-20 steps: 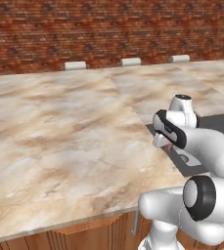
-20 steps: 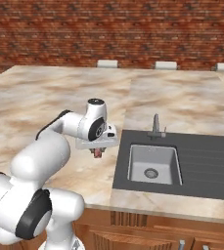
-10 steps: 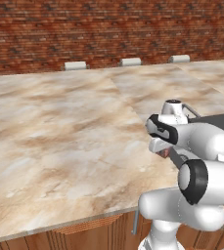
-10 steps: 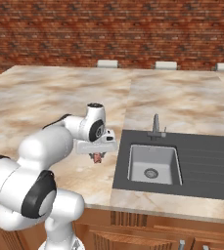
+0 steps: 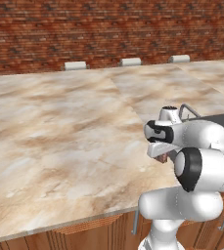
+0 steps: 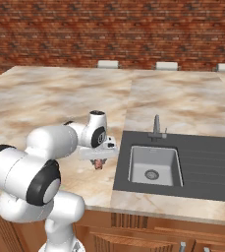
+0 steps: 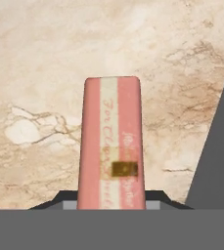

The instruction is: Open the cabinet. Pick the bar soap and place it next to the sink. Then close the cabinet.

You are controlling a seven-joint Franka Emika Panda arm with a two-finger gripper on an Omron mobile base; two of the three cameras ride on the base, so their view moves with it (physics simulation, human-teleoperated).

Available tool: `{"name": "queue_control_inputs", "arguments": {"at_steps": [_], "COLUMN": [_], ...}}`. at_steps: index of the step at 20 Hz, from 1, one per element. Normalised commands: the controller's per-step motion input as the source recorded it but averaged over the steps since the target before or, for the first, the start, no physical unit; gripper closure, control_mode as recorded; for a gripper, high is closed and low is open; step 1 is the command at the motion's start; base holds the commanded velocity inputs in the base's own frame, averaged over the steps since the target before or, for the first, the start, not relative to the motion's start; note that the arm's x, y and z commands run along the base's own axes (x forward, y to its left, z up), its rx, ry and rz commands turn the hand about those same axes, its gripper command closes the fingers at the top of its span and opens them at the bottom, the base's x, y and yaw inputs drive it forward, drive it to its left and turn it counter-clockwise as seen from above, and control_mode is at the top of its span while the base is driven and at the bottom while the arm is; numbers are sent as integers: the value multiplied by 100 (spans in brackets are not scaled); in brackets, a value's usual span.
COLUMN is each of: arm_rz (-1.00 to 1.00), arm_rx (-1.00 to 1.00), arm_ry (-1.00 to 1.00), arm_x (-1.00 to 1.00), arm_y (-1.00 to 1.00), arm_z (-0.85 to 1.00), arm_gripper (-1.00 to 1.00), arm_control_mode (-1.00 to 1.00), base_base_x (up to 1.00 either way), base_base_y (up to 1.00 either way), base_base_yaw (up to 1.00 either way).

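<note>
A broad marble counter (image 6: 60,93) was seen bare to the left – the dark sink (image 6: 155,165) edged it on the right. The gripper (image 6: 99,163) (pointing down) was clamped on the bar soap (image 7: 112,146), held just above the counter beside the sink's left rim.

From my seat the bar soap (image 7: 112,146) is cut off at its base by the hand view's bottom, and the white arm hides most of it in the left base view.

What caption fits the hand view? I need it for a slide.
Gripper shut on the pink bar soap above the marble counter, with the dark sink edge beside it.
</note>
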Motion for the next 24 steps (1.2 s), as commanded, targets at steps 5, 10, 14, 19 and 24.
{"name": "queue_control_inputs", "arguments": {"at_steps": [5,10,14,19,24], "arm_rz": [0,0,0,0,0], "arm_rx": [0,0,0,0,0], "arm_ry": [8,0,0,0,0], "arm_x": [16,20,14,10,3], "arm_y": [-21,-28,-9,0,0], "arm_z": [-11,0,-3,-32,-24], "arm_gripper": [100,100,100,100,100], "arm_control_mode": [-100,-100,-100,-100,-100], "base_base_x": [0,0,0,0,0], "base_base_y": [0,0,0,0,0], "base_base_yaw": [0,0,0,0,0]}}
